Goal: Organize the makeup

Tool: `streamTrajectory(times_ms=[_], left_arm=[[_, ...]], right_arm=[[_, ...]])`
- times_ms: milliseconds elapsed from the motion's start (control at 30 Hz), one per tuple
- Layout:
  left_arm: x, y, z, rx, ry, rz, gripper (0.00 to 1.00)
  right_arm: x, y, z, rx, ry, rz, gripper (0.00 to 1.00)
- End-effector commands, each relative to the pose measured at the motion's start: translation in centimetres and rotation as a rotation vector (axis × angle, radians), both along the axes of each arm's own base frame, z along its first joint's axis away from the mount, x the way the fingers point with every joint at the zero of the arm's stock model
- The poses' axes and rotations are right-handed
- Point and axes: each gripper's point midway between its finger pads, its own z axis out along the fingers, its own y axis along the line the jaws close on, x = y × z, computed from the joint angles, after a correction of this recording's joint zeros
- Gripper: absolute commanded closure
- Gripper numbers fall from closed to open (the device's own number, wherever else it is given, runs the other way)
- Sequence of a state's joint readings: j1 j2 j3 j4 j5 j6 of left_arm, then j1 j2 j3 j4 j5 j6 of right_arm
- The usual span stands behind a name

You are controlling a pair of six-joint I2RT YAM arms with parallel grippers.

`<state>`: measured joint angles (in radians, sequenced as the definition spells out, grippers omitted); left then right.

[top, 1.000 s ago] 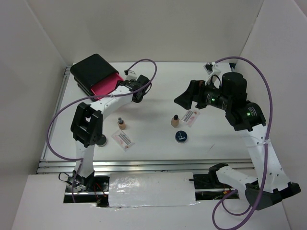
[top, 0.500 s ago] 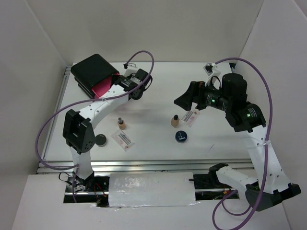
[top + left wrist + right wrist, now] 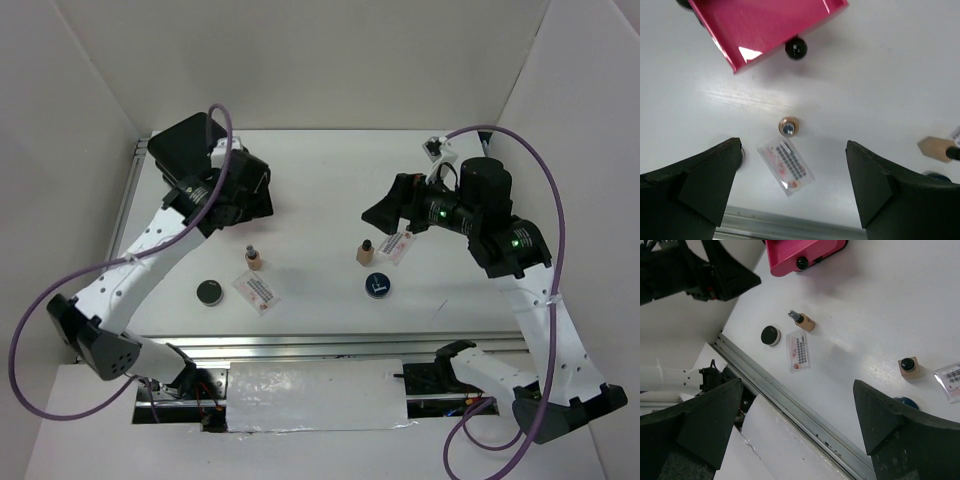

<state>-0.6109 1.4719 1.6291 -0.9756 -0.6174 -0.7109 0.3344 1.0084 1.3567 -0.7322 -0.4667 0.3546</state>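
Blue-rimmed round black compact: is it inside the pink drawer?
No, the blue-rimmed round black compact lies on the white table, near a tan dark-capped bottle.

Pink drawer [image 3: 765,25] near upright tan bottle [image 3: 788,126]

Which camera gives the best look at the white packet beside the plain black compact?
The left wrist view: the white packet lies near centre and largest there, its printed rows distinct. The top external view shows it whole but small; the right wrist view too, from farther off.
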Motion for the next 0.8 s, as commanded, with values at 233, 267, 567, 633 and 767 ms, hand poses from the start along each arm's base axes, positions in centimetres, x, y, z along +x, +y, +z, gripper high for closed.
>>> streamTrajectory(times_ms=[233,267,567,633,767], left_arm=[[-9.0,-2.8,-9.6,-0.314,0.268,0.169,0.01],[-8.8,-3.5,-10.6,-0.312,0.280,0.160,0.01],[-9.2,-3.7,-18.1,-0.312,0.305,0.251,0.01],[-9.4,-3.5,-19.7,-0.310,0.310,0.276,0.01],[-9.6,-2.9,-21.6,-0.293,0.307,0.333,0.01]], right_arm=[[0.7,2.0,0.6,0.042,-0.002,0.066,0.00],[0.5,2.3,0.6,0.046,0.000,0.082,0.00],[-0.3,2.9,0.0,0.042,0.006,0.135,0.00],[-0.7,3.3,-0.2,0.036,0.005,0.155,0.00],[-1.5,4.2,-0.3,0.025,0.004,0.200,0.00]])
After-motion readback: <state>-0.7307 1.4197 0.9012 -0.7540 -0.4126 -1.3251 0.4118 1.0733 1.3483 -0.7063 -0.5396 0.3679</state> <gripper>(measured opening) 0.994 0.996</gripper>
